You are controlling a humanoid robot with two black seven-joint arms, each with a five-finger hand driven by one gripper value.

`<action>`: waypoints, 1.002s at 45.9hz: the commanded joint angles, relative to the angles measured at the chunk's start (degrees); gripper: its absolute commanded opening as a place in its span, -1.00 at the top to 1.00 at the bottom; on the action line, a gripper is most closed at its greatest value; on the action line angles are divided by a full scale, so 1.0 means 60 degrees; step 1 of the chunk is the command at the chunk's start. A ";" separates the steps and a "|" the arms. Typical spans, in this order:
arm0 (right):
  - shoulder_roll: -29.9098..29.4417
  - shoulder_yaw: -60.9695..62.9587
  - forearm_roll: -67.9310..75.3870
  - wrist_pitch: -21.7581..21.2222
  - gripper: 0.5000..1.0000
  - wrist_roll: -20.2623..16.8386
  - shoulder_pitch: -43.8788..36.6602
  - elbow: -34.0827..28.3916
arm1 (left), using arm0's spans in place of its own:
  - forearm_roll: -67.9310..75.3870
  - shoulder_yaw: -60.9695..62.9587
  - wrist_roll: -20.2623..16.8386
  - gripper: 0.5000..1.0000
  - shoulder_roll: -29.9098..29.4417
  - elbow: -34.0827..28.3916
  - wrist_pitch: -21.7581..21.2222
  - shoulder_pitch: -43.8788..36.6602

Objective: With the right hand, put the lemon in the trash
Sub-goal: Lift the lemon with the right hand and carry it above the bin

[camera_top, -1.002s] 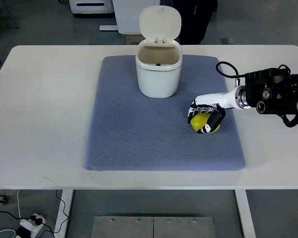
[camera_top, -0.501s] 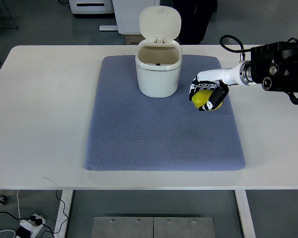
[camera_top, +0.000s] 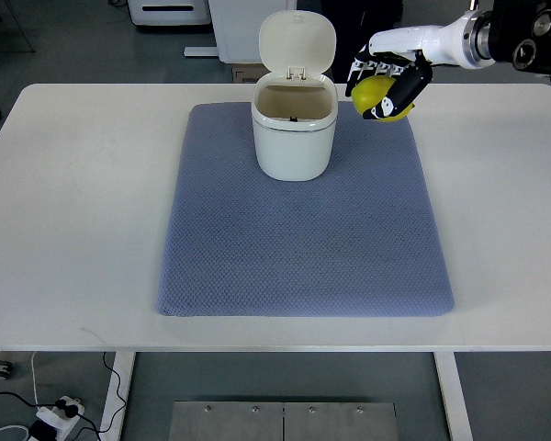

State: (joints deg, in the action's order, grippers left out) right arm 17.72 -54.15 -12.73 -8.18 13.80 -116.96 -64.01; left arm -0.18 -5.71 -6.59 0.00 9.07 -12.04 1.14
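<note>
My right hand [camera_top: 386, 84] reaches in from the upper right, its fingers shut on a yellow lemon [camera_top: 376, 96]. It holds the lemon in the air, just to the right of the white trash bin [camera_top: 294, 129] and about level with the bin's rim. The bin stands at the back of the blue-grey mat [camera_top: 303, 216] with its lid [camera_top: 297, 43] flipped up and its inside exposed. No left arm shows.
The mat lies on a white table [camera_top: 73, 202]. Behind the table are a white cabinet base [camera_top: 165, 11] and a cardboard box [camera_top: 246, 72]. Cables and a power strip [camera_top: 55, 411] lie on the floor at the front left.
The right hand has lifted the lemon off the mat and carried it up and back, from the mat's right side to beside the bin's rim.
</note>
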 commanded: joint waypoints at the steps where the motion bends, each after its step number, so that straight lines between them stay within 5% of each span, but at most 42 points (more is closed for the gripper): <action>1: -0.0068 0.0075 0.0391 0.0029 1.00 -0.0001 -0.0019 0.0121 | 0.0000 0.0000 0.0000 -1.00 0.0000 -0.0004 0.0000 0.0000; 46: -0.1679 0.3707 0.2560 0.0938 1.00 -0.0279 0.2764 0.2963 | 0.0000 0.0000 0.0000 -1.00 0.0000 -0.0003 0.0000 0.0000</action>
State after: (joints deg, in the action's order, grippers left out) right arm 8.26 -33.92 2.65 -2.95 12.15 -102.07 -47.87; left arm -0.18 -5.71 -6.59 0.00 9.06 -12.04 1.11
